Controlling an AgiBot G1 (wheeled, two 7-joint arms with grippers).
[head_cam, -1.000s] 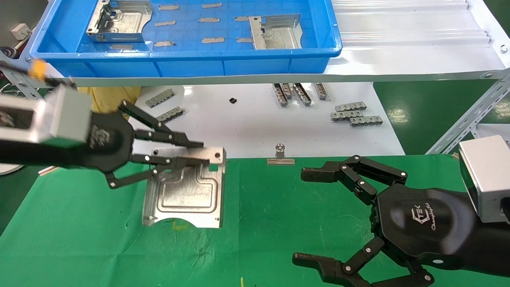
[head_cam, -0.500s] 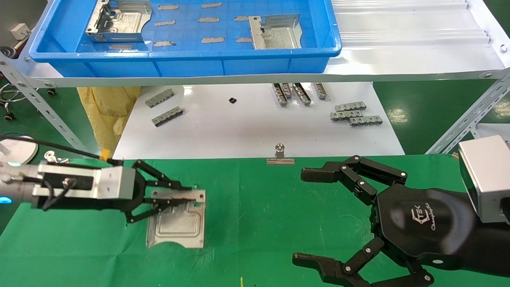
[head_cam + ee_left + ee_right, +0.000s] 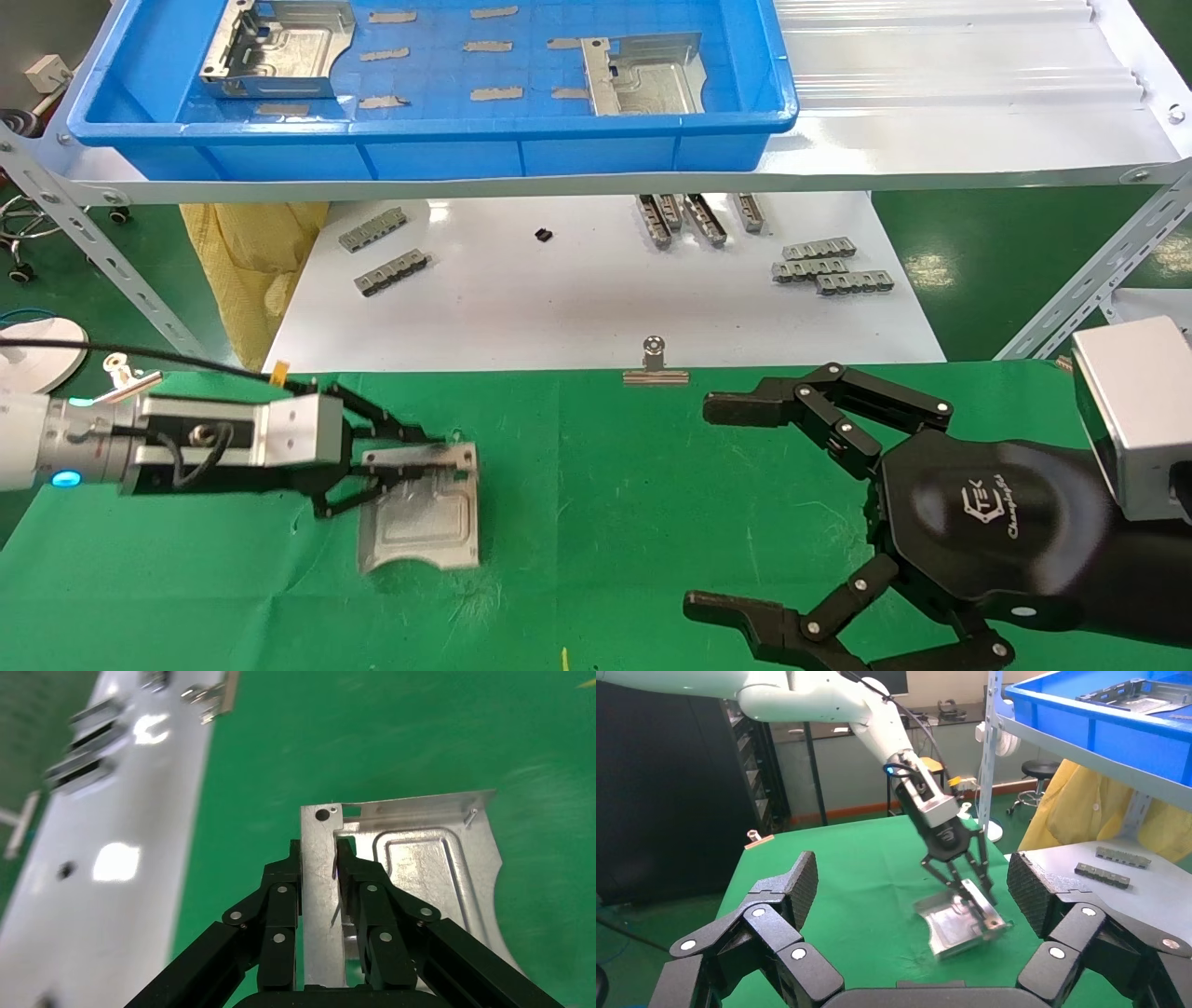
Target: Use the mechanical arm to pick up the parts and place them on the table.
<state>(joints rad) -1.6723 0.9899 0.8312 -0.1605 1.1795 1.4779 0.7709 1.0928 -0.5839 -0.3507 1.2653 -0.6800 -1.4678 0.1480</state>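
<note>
- Setting down is the step in hand, by my reading: the left gripper (image 3: 424, 463) holds a silver part (image 3: 424, 522) low over the green table (image 3: 652, 522), its jaws narrow and clamped on the part's folded flange.
- From the left wrist view, one finger sits on each face of the upright flange, and the embossed plate (image 3: 429, 874) spreads out beyond and to one side of the jaws.
- From the right wrist view, the plate (image 3: 958, 927) hangs tilted below the jaws, its far edge at or just above the cloth; I cannot tell whether it touches.
- The right gripper (image 3: 736, 508) hovers well apart from the part, jaws wide and holding nothing.
- Two more parts (image 3: 279, 47) lie in the blue bin (image 3: 447, 149), far beyond the jaws.
- Next, I judge, the left arm needs to lower until the plate lies flat, spread its jaws, then back off without dragging the flange.
</note>
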